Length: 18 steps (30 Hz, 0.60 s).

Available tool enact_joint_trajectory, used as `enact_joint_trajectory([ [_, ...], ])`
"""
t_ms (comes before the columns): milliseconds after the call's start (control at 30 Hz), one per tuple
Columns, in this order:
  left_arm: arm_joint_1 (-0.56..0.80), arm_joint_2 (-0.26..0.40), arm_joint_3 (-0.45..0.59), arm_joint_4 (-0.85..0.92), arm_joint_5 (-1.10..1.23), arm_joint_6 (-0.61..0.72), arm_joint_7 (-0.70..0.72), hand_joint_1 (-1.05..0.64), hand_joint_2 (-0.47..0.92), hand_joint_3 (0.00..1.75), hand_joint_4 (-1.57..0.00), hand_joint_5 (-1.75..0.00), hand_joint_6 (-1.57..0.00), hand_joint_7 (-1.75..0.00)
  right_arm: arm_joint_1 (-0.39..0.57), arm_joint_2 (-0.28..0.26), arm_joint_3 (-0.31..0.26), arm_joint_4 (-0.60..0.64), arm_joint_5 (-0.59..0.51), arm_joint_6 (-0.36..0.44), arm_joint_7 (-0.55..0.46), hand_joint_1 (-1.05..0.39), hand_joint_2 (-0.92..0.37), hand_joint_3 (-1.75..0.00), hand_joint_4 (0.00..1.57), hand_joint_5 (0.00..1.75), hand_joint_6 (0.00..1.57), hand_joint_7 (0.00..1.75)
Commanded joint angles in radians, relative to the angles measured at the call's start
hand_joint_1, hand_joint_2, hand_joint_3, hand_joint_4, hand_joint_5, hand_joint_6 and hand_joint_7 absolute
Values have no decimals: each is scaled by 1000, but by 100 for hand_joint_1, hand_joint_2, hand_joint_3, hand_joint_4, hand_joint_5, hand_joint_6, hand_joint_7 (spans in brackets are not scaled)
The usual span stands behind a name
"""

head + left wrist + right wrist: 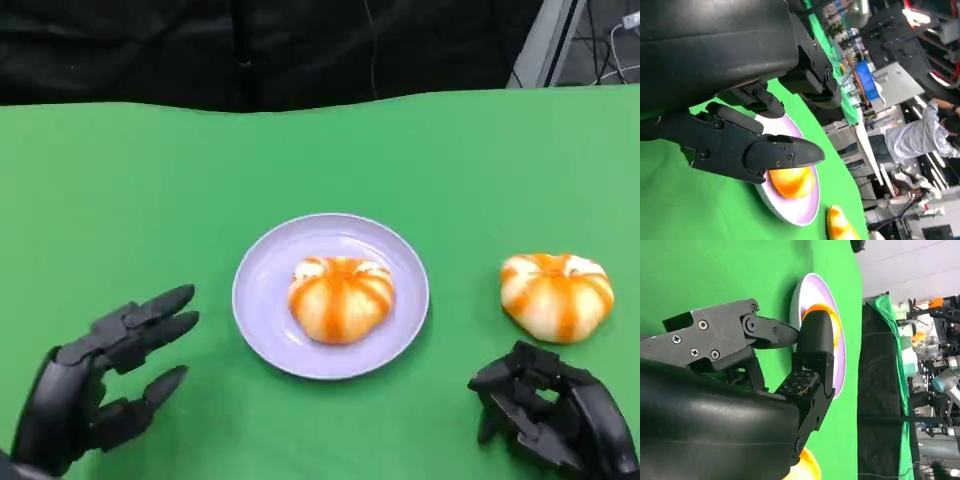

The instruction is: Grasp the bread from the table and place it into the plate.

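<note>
One bun already on plate (pixel 262 325); I'd bring my right hand (pixel 548 408), fingers curled and empty, over the bread (pixel 556 295) near the table's right edge, then wrap low.

A lilac plate (pixel 262 300) sits mid-way on the green table (pixel 120 190) with a striped orange bun (pixel 340 297) on it. A second bun (pixel 557 295) lies on the cloth well apart. The left hand (pixel 100 385) hovers with fingers spread; the right hand (pixel 550 405), fingers curled in, sits near the second bun.
</note>
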Motion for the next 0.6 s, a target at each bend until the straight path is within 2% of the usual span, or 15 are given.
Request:
enact_joint_trajectory([
  [33, -17, -1, 61, 36, -37, 46, -42, 11, 57, 87, -68, -1, -60, -1, -4, -24, -9, -3, 13, 10, 2, -27, -87, -45, 67, 175, 83, 103],
  [100, -24, -2, 82, 47, -27, 48, -35, 14, 55, 92, -69, -1, -61, -1, -6, -25, -10, 1, 13, 5, 2, -27, -88, -45, 67, 175, 83, 103],
  [167, -32, -1, 102, 62, -13, 49, -16, 20, 63, 96, -72, -2, -66, -3, -9, -26, -12, 7, 15, 0, 6, -27, -88, -45, 68, 175, 83, 104],
  [600, -57, -17, 163, 108, 35, 68, 17, 20, 71, 90, -80, -2, -73, -2, -9, -25, -17, 6, 15, 7, 10, -26, -89, -43, 67, 174, 83, 103],
])
